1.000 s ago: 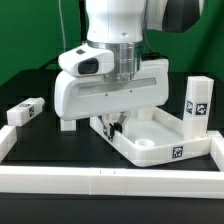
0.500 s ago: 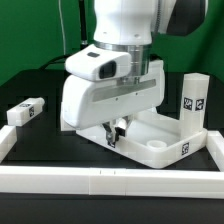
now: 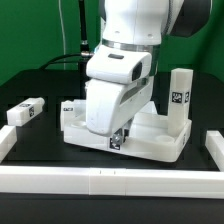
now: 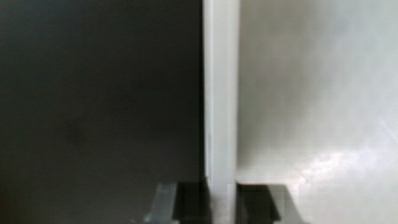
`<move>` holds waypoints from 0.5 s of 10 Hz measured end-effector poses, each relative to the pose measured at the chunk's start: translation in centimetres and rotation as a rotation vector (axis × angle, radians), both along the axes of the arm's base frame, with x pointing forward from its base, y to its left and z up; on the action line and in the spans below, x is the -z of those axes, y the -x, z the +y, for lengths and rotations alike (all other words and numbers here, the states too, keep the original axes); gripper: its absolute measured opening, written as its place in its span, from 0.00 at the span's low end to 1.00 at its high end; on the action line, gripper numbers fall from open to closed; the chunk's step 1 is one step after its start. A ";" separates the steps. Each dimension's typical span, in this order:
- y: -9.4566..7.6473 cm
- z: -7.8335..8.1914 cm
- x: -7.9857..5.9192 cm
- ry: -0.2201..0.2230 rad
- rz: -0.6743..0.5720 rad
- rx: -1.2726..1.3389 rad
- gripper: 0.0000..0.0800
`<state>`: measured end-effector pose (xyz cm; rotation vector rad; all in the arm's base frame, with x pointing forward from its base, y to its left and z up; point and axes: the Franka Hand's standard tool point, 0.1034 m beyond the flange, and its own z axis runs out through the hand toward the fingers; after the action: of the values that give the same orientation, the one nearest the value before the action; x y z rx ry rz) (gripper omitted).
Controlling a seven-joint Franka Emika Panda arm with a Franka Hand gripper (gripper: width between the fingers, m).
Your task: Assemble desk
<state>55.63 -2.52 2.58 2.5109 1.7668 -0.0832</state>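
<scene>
**Pincer clamped on tabletop rim**

My arm reaches down at frame centre, wrist tilted. My pincer (image 3: 118, 141) is closed tight on the front rim of the tabletop (image 3: 157, 150), lower centre. In the wrist view the rim sits between my fingers (image 4: 178, 201). A leg (image 3: 179, 98) stands upright at the tabletop's right end.

Bright, even light falls from above in the exterior view. The white arm (image 3: 125, 60), the tabletop (image 3: 158, 148) and the front rail (image 3: 110, 181) are close to washed out — edges between white surfaces are hard to read. The black bench (image 3: 40, 90) soaks up the light and looks flat and matte. A soft shadow lies under the arm, inside the tabletop. The picture is coarse and slightly soft; the tag on the upright leg (image 3: 179, 92) shows only as blotches. The wrist view is badly out of focus — one half dark, the other pale with a mottled sheen, the rim (image 4: 221, 90) a glowing strip between. The jaws, closed on it, are dim smudges.
</scene>
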 end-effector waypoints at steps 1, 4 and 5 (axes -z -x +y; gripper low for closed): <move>0.0 -0.1 0.0 0.010 0.008 -0.065 0.08; -3.4 3.2 -0.1 0.011 0.016 -0.180 0.08; -4.4 4.2 -0.1 0.006 0.007 -0.195 0.08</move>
<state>60.05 1.67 2.69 2.3219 1.9993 -0.0865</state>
